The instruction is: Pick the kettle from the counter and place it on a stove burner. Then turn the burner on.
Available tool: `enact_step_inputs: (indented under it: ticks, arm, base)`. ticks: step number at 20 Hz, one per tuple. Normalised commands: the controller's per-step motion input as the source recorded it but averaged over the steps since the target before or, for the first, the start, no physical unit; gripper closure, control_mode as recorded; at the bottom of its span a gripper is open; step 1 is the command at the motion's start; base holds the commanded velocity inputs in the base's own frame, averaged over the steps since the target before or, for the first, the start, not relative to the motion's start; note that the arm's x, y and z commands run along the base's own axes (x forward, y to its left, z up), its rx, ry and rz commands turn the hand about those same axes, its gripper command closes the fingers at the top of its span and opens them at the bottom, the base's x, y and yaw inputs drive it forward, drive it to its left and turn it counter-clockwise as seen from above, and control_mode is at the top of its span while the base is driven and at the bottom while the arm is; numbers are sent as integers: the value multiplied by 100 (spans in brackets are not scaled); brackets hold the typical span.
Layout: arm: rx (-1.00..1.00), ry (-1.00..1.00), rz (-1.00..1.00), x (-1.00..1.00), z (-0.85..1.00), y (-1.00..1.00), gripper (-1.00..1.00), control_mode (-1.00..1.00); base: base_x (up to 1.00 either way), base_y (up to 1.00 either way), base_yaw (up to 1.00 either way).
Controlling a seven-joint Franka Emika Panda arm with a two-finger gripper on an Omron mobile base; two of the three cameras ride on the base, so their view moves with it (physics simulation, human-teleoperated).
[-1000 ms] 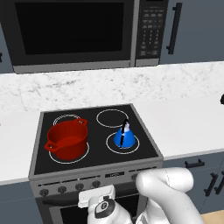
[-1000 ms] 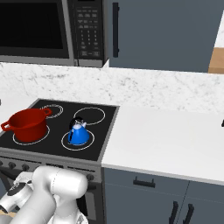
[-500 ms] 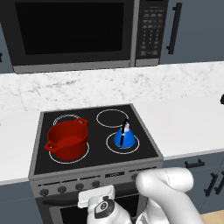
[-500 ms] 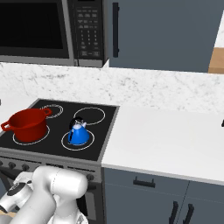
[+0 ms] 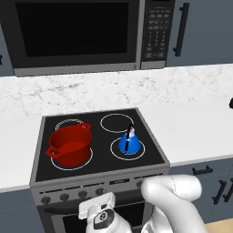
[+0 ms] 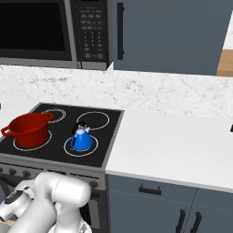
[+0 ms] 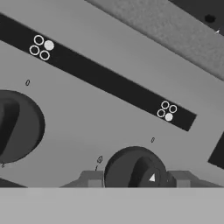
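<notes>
The small blue kettle [image 5: 129,141] stands upright inside a thin white stove burner [image 5: 114,150] ring on the black glass cooktop [image 5: 98,136], just right of the red pot [image 5: 69,145], which sits on the front burner beside it. The right base view also shows the kettle [image 6: 82,138] centred in its ring, apart from the red pot [image 6: 28,129]. Neither has moved over the last second, so the placing step looks done.

The change is at the hand. The white arm [image 5: 173,195] bends down in front of the stove, below and to the right of the red pot. In the hand view, the jaws have just drawn in from wide open and now grip a round dark knob [image 7: 135,168] on the grey control panel [image 7: 87,113]. One fingertip [image 7: 92,178] presses each side of it. A second, larger-looking knob [image 7: 17,127] sits untouched further along the panel, on the red pot's side.

This suggests the task has reached its last step, which is turning the burner on. The grip seems set, so the next move is likely a twist of the wrist. I cannot tell from the small ring symbols whether this knob controls the kettle's burner. The white marble countertop [image 5: 191,127] lies right of the red pot, beyond the cooktop.
</notes>
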Motion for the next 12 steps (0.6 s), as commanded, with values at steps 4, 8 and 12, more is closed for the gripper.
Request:
enact_step_inputs:
  ticks: [4,8,12]
  arm:
    - [-39,8,0,2,-15,55,100,-100]
    - [-41,14,0,10,-19,57,100,-100]
    - [-43,26,0,23,-17,58,100,-100]
  base:
    - [0,0,0]
    - [0,0,0]
    - [0,0,0]
